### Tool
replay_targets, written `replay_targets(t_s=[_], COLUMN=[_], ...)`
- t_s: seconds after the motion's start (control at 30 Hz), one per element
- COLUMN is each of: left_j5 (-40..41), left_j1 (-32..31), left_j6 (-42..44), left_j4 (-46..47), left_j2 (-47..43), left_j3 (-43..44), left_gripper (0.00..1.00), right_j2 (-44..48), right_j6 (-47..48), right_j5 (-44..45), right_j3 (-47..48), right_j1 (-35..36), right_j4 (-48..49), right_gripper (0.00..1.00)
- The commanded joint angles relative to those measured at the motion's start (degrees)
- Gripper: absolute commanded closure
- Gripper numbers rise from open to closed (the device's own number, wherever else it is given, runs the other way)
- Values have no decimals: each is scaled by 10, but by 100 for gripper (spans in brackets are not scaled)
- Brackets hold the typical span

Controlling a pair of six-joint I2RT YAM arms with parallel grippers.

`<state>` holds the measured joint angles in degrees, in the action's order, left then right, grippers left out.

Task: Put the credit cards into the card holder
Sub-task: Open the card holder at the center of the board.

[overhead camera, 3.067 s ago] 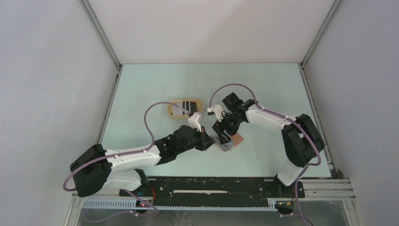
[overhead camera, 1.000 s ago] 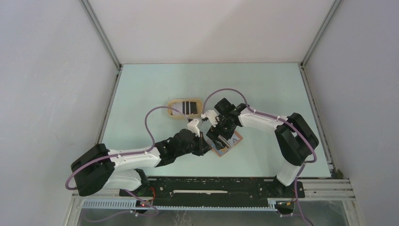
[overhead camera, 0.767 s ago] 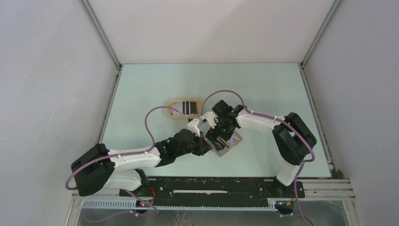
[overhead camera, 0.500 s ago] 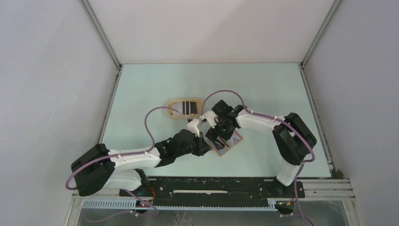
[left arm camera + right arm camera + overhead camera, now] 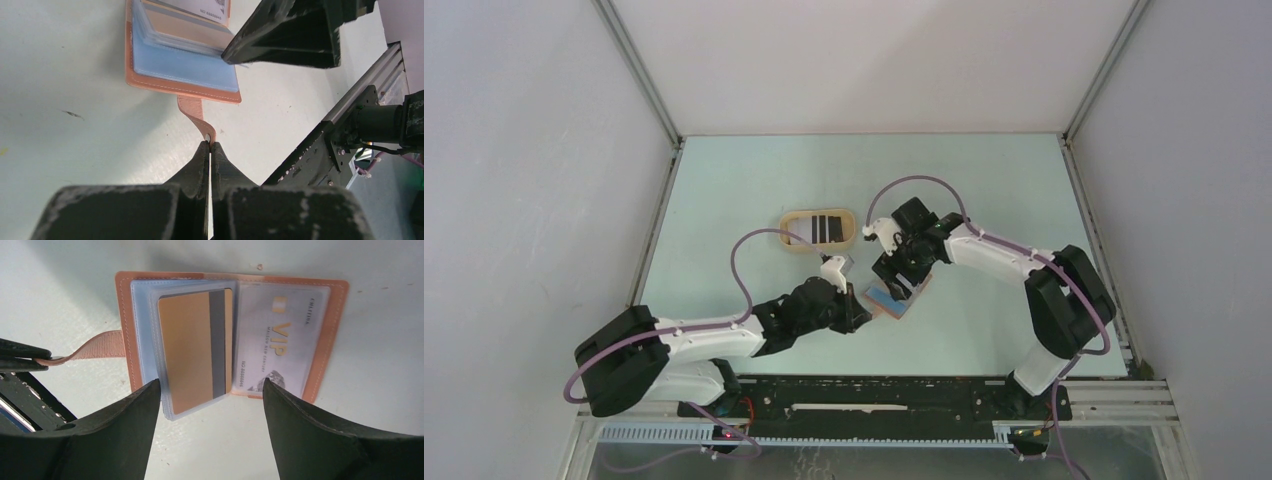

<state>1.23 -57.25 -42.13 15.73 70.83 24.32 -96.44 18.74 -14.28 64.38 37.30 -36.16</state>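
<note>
The reddish-brown card holder (image 5: 330, 330) lies open on the table, its clear sleeves fanned up. One sleeve holds a gold card with a grey stripe (image 5: 192, 350). A whitish VIP card (image 5: 282, 347) sits in the right pocket. My right gripper (image 5: 211, 382) hovers open just above the holder's near edge, holding nothing. My left gripper (image 5: 209, 144) is shut on the holder's snap tab (image 5: 192, 107). In the top view the holder (image 5: 892, 300) lies between both grippers. More dark credit cards (image 5: 824, 228) lie in the tray.
An oval beige tray (image 5: 786, 232) stands behind the left gripper. The table's near edge with its black rail (image 5: 320, 145) runs close to the holder's right in the left wrist view.
My right arm has moved only a little and is still over the holder, its jaws narrowing a little. The sleeves have turned, showing light blue on top. The left gripper keeps hold of the tab.
</note>
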Motion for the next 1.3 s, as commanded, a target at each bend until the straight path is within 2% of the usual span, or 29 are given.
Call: replay_targets(t_s=[0.0, 0.2, 0.67, 1.0, 1.07, 1.17, 1.27], left_j5=[-8, -32, -113, -153, -152, -146, -131], left_j1=[1, 0, -12, -22, -22, -22, -22], left_j6=[-8, -13, -40, -55, -55, -51, -36], left_j4=[12, 25, 111, 163, 165, 161, 137], left_j2=[-7, 2, 49, 124, 127, 115, 83], left_j3=[-14, -19, -31, 17, 20, 20, 18], left_gripper=[100, 100, 100, 99, 95, 75, 62], right_j2=[33, 38, 7, -10, -11, -15, -20], right_j6=[1, 1, 3, 23, 26, 31, 36], right_j5=[19, 8, 52, 38, 35, 35, 39], right_j3=[2, 2, 2, 2, 2, 2, 2], right_j1=[-19, -38, -69, -71, -72, -72, -72], right_j4=[10, 10, 18, 15, 15, 14, 15], right_gripper=[19, 22, 14, 10, 7, 5, 4])
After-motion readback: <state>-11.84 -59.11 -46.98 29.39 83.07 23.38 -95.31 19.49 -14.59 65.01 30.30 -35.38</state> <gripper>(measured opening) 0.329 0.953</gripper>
